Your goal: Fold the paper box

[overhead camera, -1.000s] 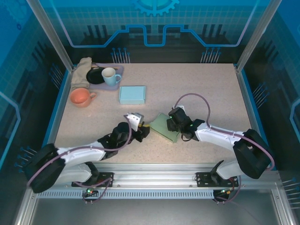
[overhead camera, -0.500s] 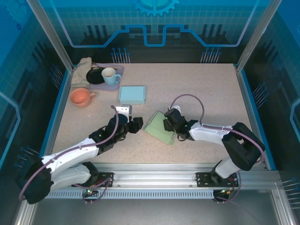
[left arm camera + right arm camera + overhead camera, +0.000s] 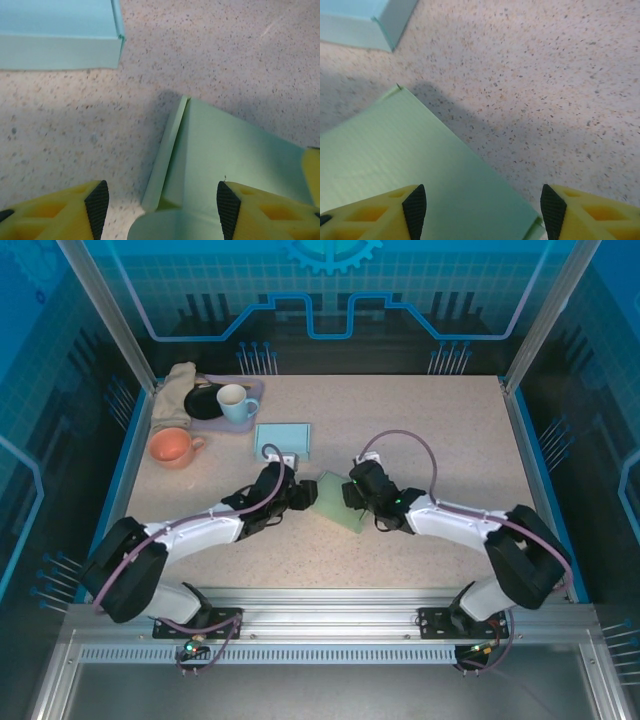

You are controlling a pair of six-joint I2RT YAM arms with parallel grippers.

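a speckled beige table point(image 3: 450, 430) sits inside a blue-lit enclosure with metal posts at its corners. at the far left a beige cloth point(image 3: 174, 390) lies bunched against a purple tray point(image 3: 257, 389), which carries a black saucer point(image 3: 203, 404) and a pale blue mug point(image 3: 235, 401). just in front of the cloth is an orange cup point(image 3: 172, 448), its handle pointing right. right of it, a closed light blue box point(image 3: 282, 441) lies flat.

near the table's middle, just in front of the light blue box, the left gripper point(image 3: 302, 494) reaches in from the left. its jaws are released and spread wide. in the left wrist view one black pad point(image 3: 98, 202) hangs over bare table and the other over the green paper box point(image 3: 335, 502), with a raised side flap of that box between them.

the green paper box lies mostly flat, tilted diagonally, between the two grippers.

the right gripper point(image 3: 353, 494) meets it from the right side, jaws likewise parted and clamping nothing. in the right wrist view its left pad is over the box's ribbed green panel and its right pad over the table, with the box's edge running between them.
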